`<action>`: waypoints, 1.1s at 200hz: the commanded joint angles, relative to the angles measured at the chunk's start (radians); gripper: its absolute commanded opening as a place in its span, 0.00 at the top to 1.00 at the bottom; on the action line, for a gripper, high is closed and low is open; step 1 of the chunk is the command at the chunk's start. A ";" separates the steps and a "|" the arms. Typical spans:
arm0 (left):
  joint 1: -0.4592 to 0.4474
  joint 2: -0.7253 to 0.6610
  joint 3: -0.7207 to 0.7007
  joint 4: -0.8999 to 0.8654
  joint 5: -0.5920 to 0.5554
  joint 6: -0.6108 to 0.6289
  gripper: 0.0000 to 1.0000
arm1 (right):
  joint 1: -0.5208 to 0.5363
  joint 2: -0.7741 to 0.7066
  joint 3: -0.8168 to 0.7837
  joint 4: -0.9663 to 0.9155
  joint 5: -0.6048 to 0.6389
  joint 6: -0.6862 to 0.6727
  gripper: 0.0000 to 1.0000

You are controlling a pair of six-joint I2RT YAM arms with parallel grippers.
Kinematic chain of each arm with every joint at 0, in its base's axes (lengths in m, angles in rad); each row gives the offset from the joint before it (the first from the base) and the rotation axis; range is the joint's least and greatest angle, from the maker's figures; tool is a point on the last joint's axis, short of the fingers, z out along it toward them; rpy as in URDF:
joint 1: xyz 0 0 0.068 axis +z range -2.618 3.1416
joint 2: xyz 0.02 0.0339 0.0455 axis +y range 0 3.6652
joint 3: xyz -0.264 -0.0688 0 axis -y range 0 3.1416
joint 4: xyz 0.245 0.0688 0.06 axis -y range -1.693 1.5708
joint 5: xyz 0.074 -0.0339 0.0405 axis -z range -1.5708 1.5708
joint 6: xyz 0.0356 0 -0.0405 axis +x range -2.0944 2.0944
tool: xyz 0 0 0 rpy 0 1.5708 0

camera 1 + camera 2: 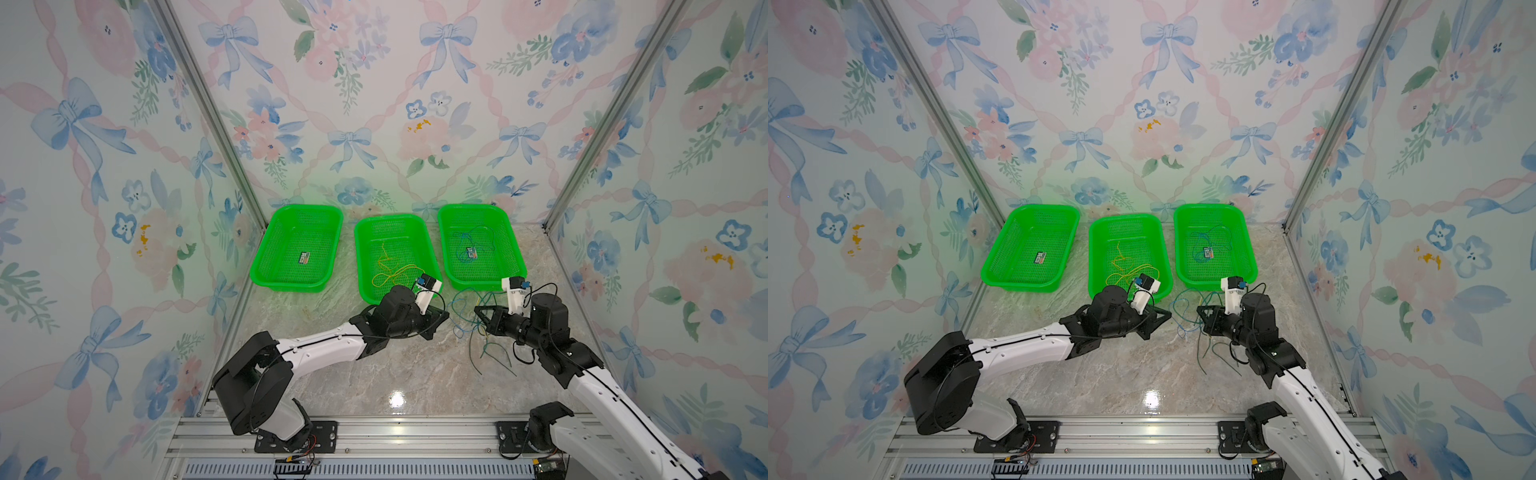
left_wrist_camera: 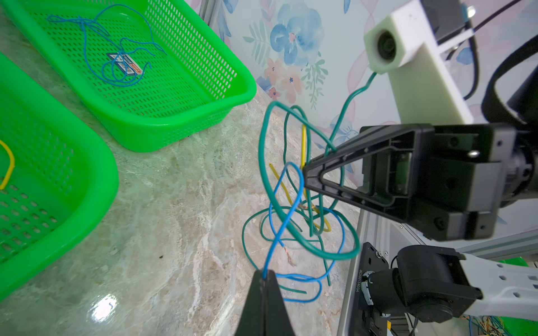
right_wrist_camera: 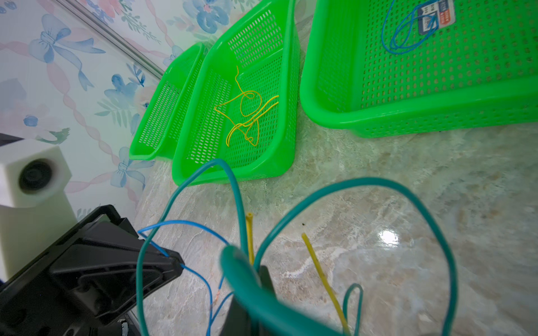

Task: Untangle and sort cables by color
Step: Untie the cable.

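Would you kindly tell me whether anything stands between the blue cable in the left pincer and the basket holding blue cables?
Yes: the blue cable in the left pincer is tangled in dark green cable loops bunched at the right pincer.

The baskets point(image 1: 286, 284) are glossy green perforated plastic. The tabletop point(image 1: 395, 365) looks like polished marble, glare at six o'clock. The cables point(image 2: 260, 151) wear smooth plastic insulation, one blue end showing frayed copper.
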 commanded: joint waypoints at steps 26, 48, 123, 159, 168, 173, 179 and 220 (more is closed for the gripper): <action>0.030 -0.053 -0.027 -0.019 -0.065 0.029 1.00 | -0.025 0.030 -0.029 -0.010 0.074 0.015 0.80; 0.036 -0.075 -0.034 -0.113 -0.159 0.057 1.00 | -0.067 0.063 -0.046 -0.041 0.113 0.008 0.75; 0.042 -0.268 -0.042 -0.245 -0.266 0.124 1.00 | -0.029 0.290 -0.043 -0.055 0.155 -0.061 0.76; 0.045 -0.375 -0.004 -0.334 -0.390 0.181 1.00 | 0.047 0.272 0.011 -0.089 0.213 -0.092 0.66; 0.049 -0.400 0.007 -0.361 -0.458 0.195 1.00 | 0.055 0.253 0.019 -0.082 0.213 -0.104 0.63; 0.055 -0.408 0.013 -0.376 -0.487 0.206 1.00 | 0.063 0.238 0.024 -0.076 0.212 -0.116 0.61; 0.068 -0.416 0.024 -0.396 -0.518 0.214 1.00 | 0.077 0.224 0.029 -0.068 0.213 -0.136 0.58; 0.177 -0.388 0.113 -0.447 -0.417 0.234 1.00 | 0.137 0.135 0.064 0.003 0.284 -0.190 0.45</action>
